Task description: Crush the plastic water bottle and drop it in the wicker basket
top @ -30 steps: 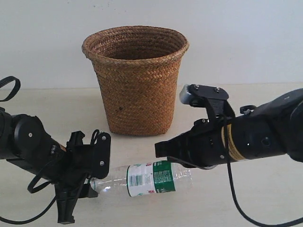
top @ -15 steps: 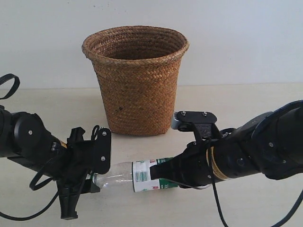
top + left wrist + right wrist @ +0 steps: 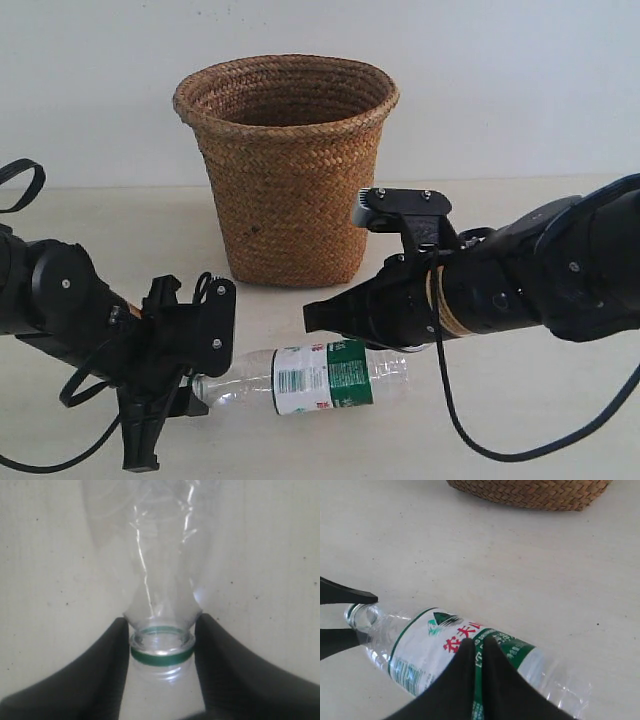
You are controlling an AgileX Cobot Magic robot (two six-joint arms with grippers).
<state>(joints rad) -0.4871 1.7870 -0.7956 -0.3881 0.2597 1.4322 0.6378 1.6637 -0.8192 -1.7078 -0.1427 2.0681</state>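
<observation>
The clear plastic water bottle (image 3: 320, 377) lies on its side on the table in front of the wicker basket (image 3: 287, 170). My left gripper (image 3: 197, 386) is shut on the bottle's neck. In the left wrist view its gripper (image 3: 161, 630) has both fingers pressed against the neck beside the green ring (image 3: 161, 656), and the bottle (image 3: 150, 555) looks creased. My right gripper (image 3: 312, 318) is shut with nothing in it and hangs just above the label. In the right wrist view its gripper (image 3: 475, 641) points at the white-and-green label of the bottle (image 3: 415, 645).
The basket stands upright at the back middle, against a pale wall; its base (image 3: 535, 492) shows in the right wrist view. The left gripper's fingers (image 3: 345, 597) show at the bottle's mouth there. Both black arms lie low over the table on either side of the bottle.
The right gripper came down onto the bottle's label half a second ago and has since lifted off it. The left gripper kept its hold on the neck; the bottle shifted slightly.
</observation>
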